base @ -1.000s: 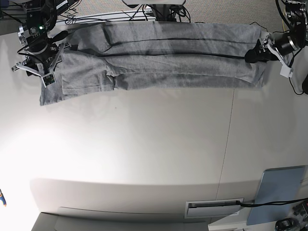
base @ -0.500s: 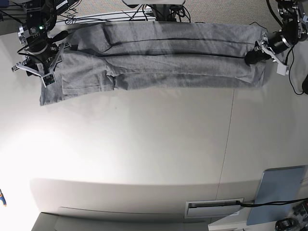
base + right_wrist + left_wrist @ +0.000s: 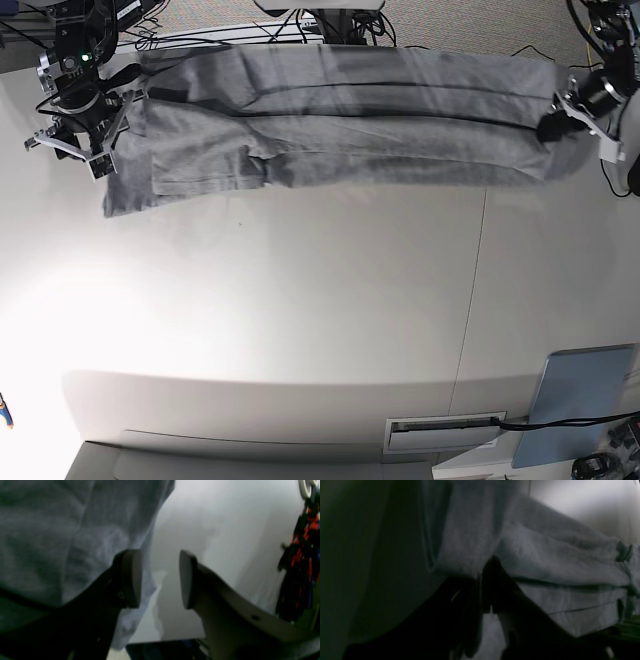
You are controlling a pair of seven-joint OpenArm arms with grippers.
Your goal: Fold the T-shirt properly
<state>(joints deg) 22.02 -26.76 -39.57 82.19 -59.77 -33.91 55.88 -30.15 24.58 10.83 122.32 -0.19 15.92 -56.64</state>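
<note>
Shifted toward left-arm side: long heather-grey cotton T-shirt (image 3: 340, 120), stretched along far edge of white table (image 3: 320, 300). Left gripper (image 3: 550, 128) clamped on its end; right gripper (image 3: 160, 578) half open, holding nothing.

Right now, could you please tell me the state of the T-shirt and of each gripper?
T-shirt: folded lengthwise into a long band, lying across the table's far side.
Left gripper: shut on the T-shirt's end.
Right gripper: jaws apart, empty, at the shirt's edge.
</note>
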